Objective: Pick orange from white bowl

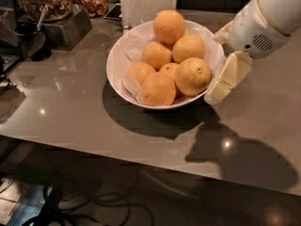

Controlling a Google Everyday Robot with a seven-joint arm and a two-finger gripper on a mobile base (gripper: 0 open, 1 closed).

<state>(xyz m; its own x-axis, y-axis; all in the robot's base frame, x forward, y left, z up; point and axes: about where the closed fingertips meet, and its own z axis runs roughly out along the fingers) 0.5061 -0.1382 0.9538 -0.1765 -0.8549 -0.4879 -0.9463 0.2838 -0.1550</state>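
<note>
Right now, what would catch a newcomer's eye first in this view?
The white bowl, heaped with fruit, sits on the grey counter. The orange, palest and largest, lies at the front right of the pile. Just right of the bowl's rim hangs the gripper, casting a dark shadow on the counter.
</note>
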